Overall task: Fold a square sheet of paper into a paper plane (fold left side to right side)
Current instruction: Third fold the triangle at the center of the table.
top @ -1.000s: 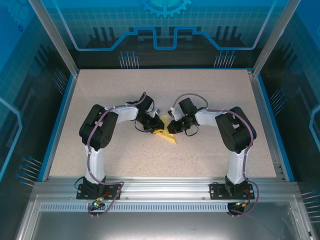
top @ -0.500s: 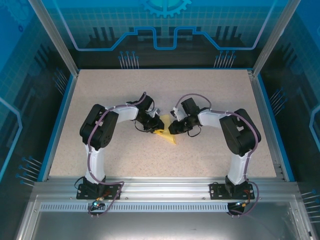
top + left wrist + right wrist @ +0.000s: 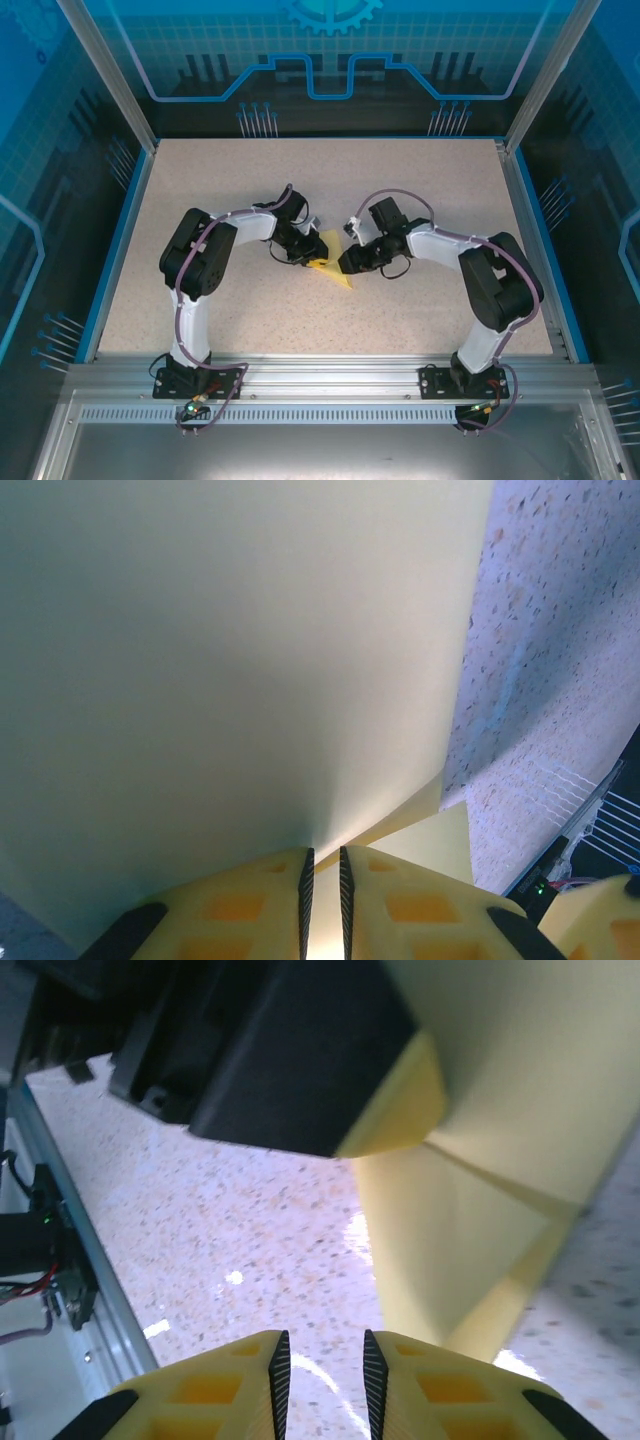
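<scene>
Tabletop [image 3: 200,200] bears yellow paper [image 3: 230,660] pinched by left hand [image 3: 322,885]; right hand [image 3: 320,1370] spread alongside.

A speckled beige tabletop [image 3: 420,190] lay inside a blue rim [image 3: 118,250]. Along the tabletop's near edge ran an aluminium rail [image 3: 330,372]. Behind its far edge stood a blue gear-printed backdrop [image 3: 330,40].

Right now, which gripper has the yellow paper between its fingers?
The left gripper: the yellow paper sits in its narrow finger gap. The right gripper shows bare table between its fingers.
</scene>
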Controlling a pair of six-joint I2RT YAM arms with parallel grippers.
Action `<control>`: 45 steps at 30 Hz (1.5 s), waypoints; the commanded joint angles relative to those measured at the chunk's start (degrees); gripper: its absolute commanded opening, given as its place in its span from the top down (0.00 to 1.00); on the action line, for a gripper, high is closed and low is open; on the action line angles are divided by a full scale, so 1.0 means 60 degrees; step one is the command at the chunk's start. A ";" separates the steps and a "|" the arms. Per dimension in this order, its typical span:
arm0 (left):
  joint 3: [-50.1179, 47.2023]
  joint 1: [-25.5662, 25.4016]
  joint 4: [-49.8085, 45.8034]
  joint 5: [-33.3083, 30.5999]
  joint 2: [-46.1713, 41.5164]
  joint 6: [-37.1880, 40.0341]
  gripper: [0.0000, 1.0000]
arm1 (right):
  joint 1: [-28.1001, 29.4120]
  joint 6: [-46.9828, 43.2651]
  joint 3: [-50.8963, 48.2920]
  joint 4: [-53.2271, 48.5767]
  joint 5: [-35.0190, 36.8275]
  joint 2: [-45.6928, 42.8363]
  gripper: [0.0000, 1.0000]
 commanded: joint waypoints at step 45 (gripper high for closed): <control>0.0230 -0.0007 -0.0344 -0.0787 0.0597 0.0265 0.81 | 0.0770 -0.0425 0.1357 -0.1559 0.1567 0.1735 0.73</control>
